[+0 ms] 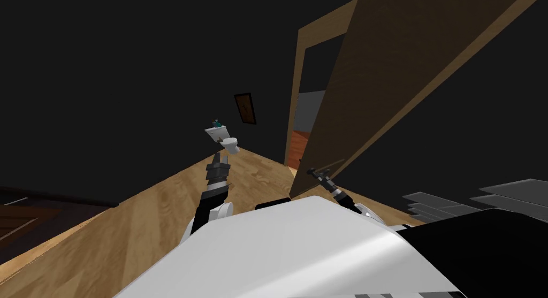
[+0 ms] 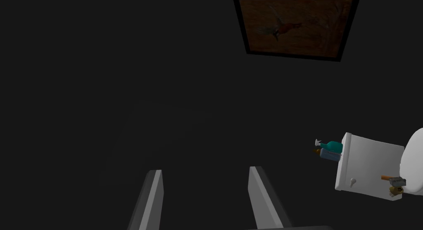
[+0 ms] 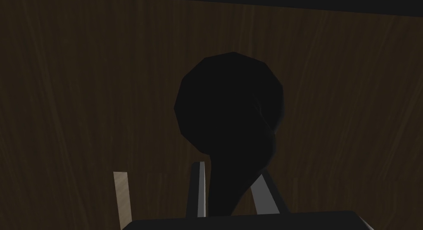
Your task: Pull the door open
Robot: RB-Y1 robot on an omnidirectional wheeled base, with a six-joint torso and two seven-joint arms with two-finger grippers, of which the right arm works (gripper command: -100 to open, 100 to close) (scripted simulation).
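The brown wood-grain door [image 1: 406, 70] stands ajar ahead and to the robot's right, with a dark handle [image 3: 229, 103] on its face. The right pincer [image 3: 229, 174] stands open around the handle's neck, one blade on each side. The left pincer [image 2: 204, 170] hangs spread before a dark wall, near a white toilet [image 2: 371, 165] with a teal bottle [image 2: 332, 147] on its tank.

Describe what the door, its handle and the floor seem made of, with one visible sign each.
Dark brown flat door: apparently wood, matt; faint grain streaks run along it. Black rounded door handle: unclear, perhaps metal or plastic; evenly black, no shine. Light tan floor: wood or wood-look laminate; grain swirls show.
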